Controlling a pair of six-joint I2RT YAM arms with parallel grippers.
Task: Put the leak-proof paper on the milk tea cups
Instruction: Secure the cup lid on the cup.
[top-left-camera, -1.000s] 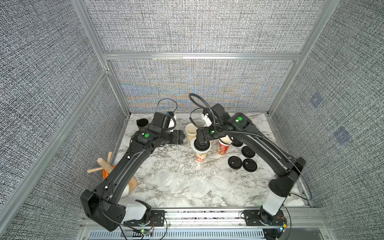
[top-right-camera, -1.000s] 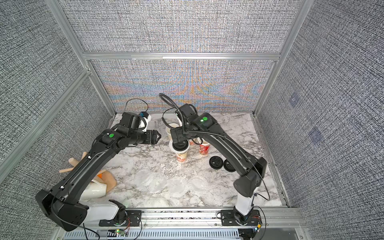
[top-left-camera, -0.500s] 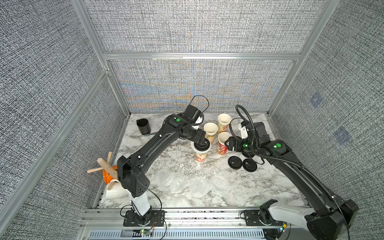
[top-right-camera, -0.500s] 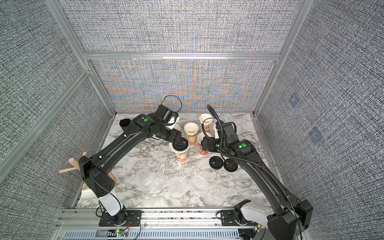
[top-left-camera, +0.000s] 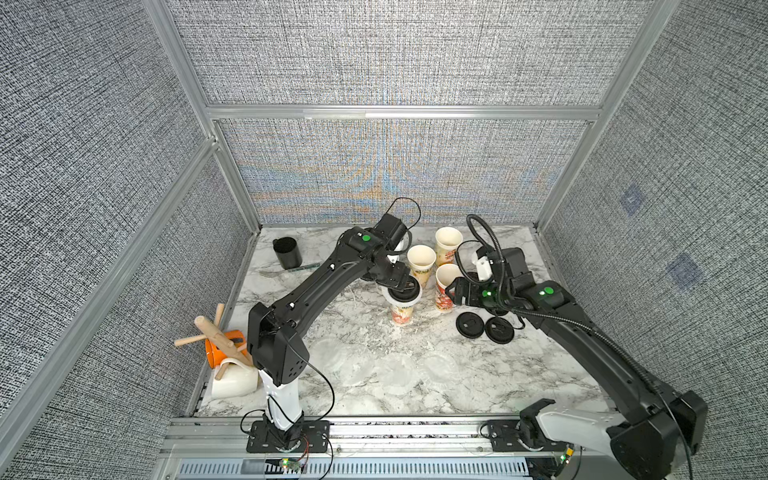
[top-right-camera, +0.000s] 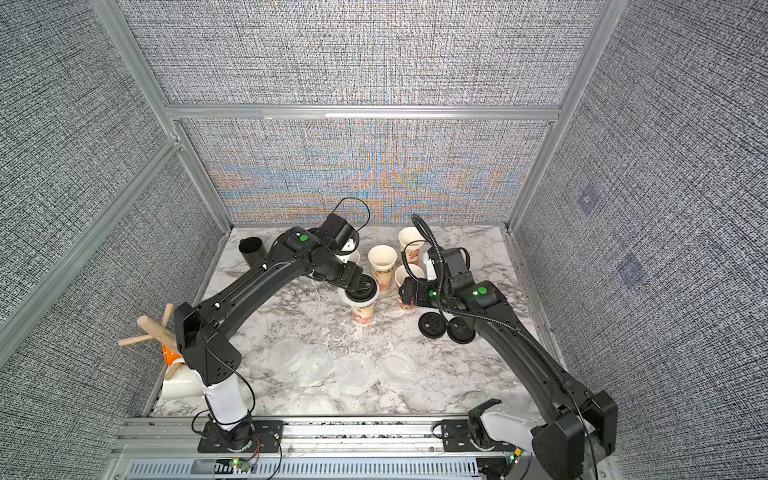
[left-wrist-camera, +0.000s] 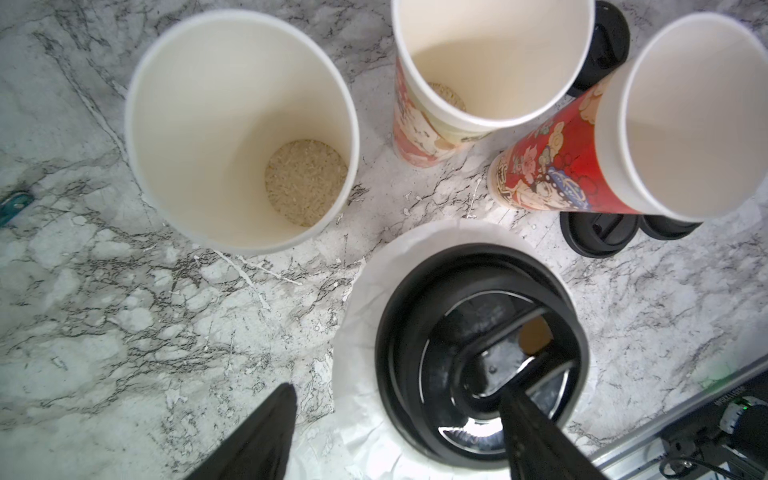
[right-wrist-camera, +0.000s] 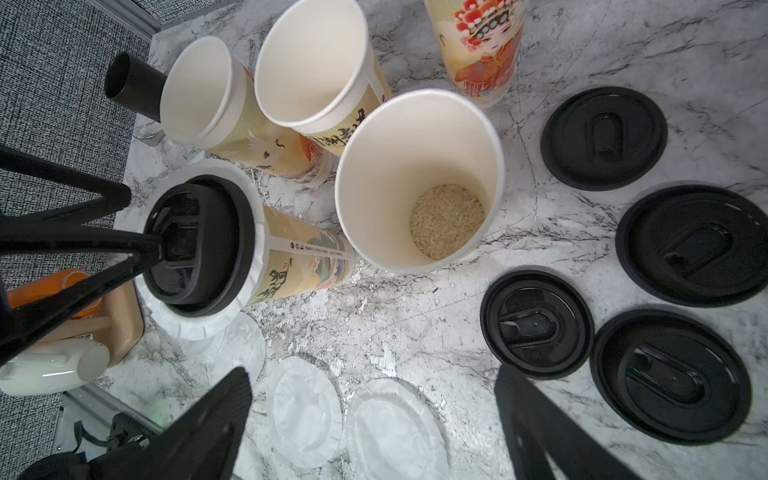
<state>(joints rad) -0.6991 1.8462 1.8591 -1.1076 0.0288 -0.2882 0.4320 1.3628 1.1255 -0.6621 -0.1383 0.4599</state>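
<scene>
Hovering directly over the capped cup, the left gripper has its jaws spread wide and grips nothing. One finger lies across the sunken centre of the black lid; the other stands clear outside the paper's rim. The right gripper is likewise wide and empty, held well above the table on the capped cup's right-arm side.

Surroundings: a near open cup stands just beside the capped cup, between it and the right gripper. A middle open cup and a rear open cup stand behind the capped cup. Rice grains cover one cup's bottom. Loose lids lie beyond the near open cup. A plain black cup stands well apart, rearward on the left-arm side.

Task item: the leak-proof paper sits on the capped cup under the lid, its white crinkled edge projecting all round. Spare sheets, translucent, lie flat on the marble table in front of the capped cup.

Arms: the left arm bends at the elbow, wrist tipped down. The right arm stretches long.
</scene>
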